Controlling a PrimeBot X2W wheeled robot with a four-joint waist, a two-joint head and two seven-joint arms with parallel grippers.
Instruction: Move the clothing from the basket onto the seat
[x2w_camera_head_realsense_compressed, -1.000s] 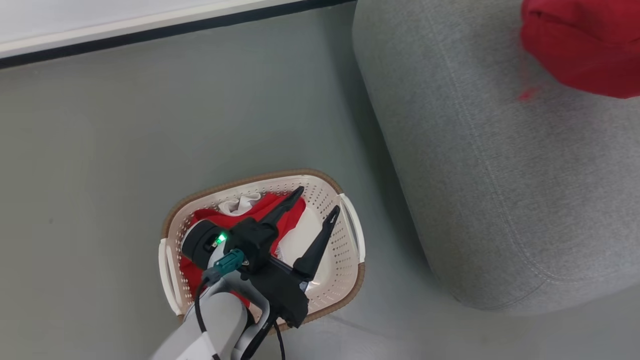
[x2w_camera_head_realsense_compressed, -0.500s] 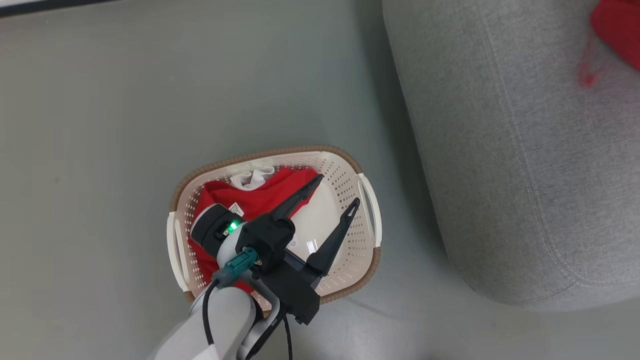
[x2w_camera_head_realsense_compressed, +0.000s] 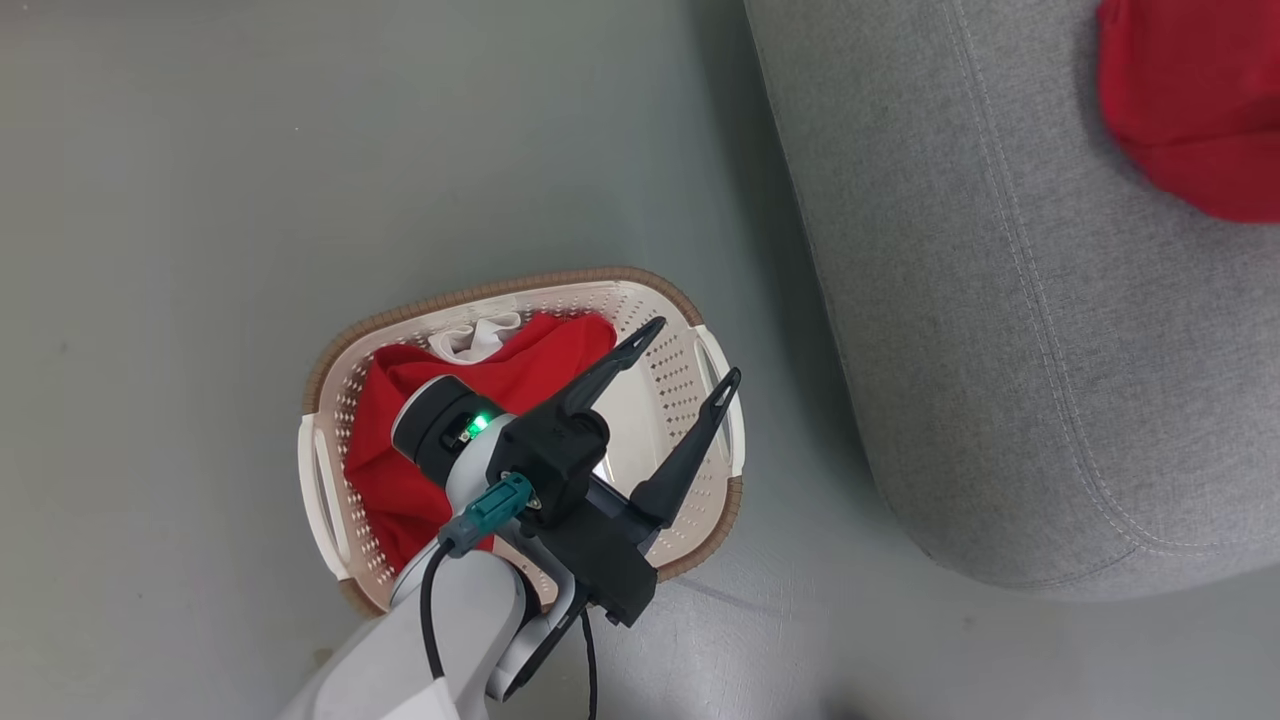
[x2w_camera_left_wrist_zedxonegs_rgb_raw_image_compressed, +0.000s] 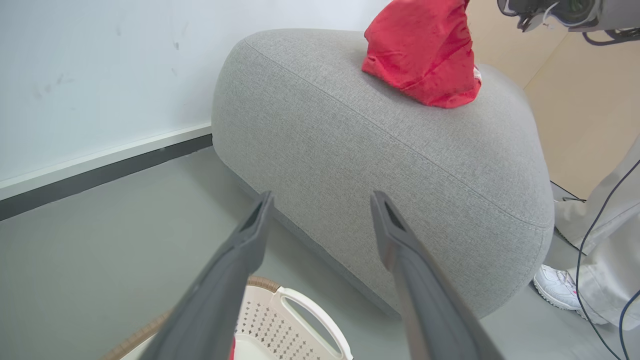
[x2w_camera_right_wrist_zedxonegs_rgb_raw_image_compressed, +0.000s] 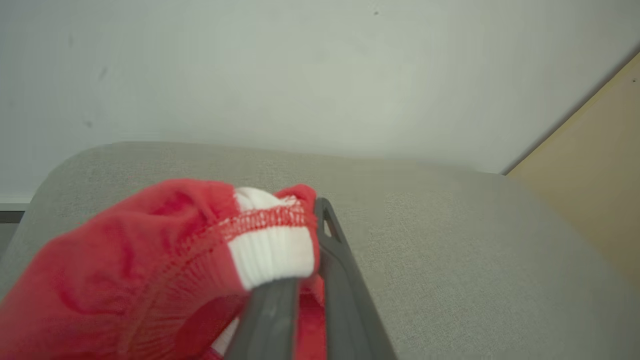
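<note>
The grey seat (x2w_camera_head_realsense_compressed: 1000, 330) was the largest thing in sight, its rounded arm bulging out over the green-grey floor (x2w_camera_head_realsense_compressed: 200, 200) (a stitched seam ran along the curve). The cream basket (x2w_camera_head_realsense_compressed: 480, 292) stood on the floor beside the seat's arm, near it but not touching. It had a brown rim band, and one white handle was turned toward the seat. Red clothing (x2w_camera_head_realsense_compressed: 530, 365) lay in the half of the basket farther from the seat, with a scrap of white trim at one edge. The half of the basket's bottom nearer the seat was bare.

On top of the seat a second red garment (x2w_camera_left_wrist_zedxonegs_rgb_raw_image_compressed: 425, 60) rose to a bunched peak, and its lower folds seemed to rest on the grey fabric. The right gripper (x2w_camera_right_wrist_zedxonegs_rgb_raw_image_compressed: 310, 220), above the seat, was clamped tight on that garment's white ribbed cuff. The left gripper (x2w_camera_head_realsense_compressed: 695, 350) hovered over the seat-side half of the basket. Its two dark fingers were spread wide with nothing between them, tips pointing toward the seat. In the left wrist view a person's white shoe (x2w_camera_left_wrist_zedxonegs_rgb_raw_image_compressed: 555, 292) stood on the floor just past the seat's far end.
</note>
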